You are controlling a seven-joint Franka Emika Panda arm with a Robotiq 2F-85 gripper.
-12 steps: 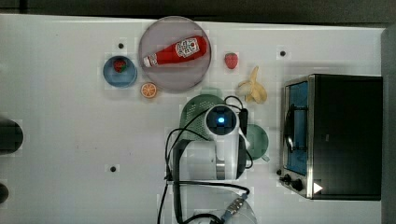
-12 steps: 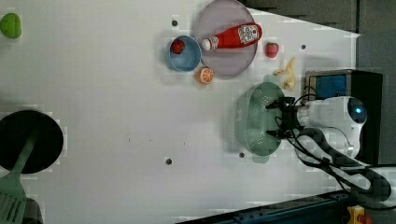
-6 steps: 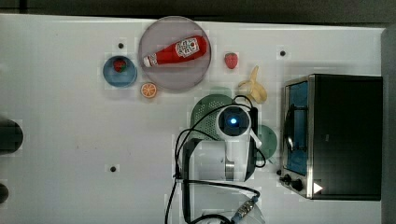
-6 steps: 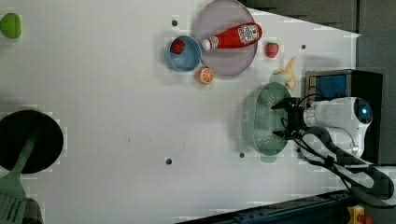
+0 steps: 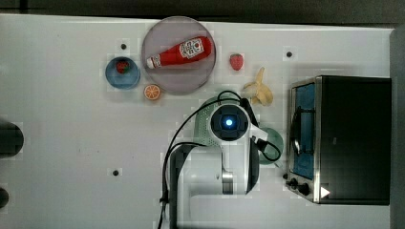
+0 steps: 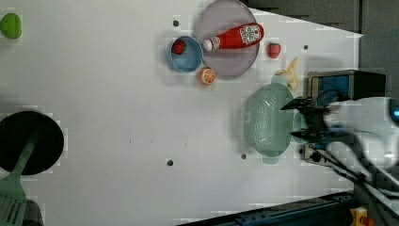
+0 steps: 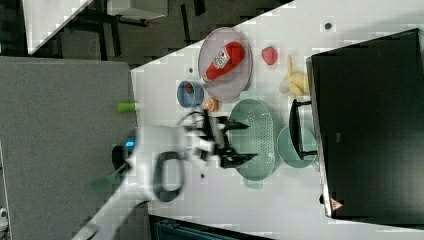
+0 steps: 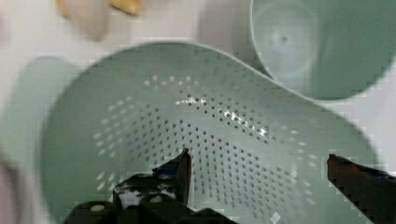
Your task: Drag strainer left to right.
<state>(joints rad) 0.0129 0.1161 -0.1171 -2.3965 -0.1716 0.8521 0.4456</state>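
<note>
End effector (image 8: 259, 170) observed with fingers spread wide apart, holding nothing; in the wrist view both dark fingertips (image 8: 184, 161) hang over the perforated base of the strainer (image 8: 205, 135), contact not confirmed. In the left view the end effector (image 6: 301, 120) stands at the strainer's (image 6: 266, 120) rim on the side facing the toaster oven (image 6: 346, 84); in the right view the end effector (image 7: 242, 140) reaches over the strainer (image 7: 257, 137) from the opposite side. The strainer sits upright on the white desk (image 6: 117, 94), just beside a round mint-green cup (image 7: 292, 147), which lies between it and the toaster oven (image 7: 367, 125). In the top view the arm covers most of the strainer (image 5: 203, 126). A peeled banana (image 5: 258, 90) lies near the strainer, close to the oven's corner. Farther off: a ketchup bottle (image 5: 181, 52) lying flat on a grey plate (image 5: 165, 81), a strawberry (image 5: 236, 61) on the desk, an orange half (image 5: 152, 91), and a small blue bowl (image 5: 114, 78) containing a second strawberry
</note>
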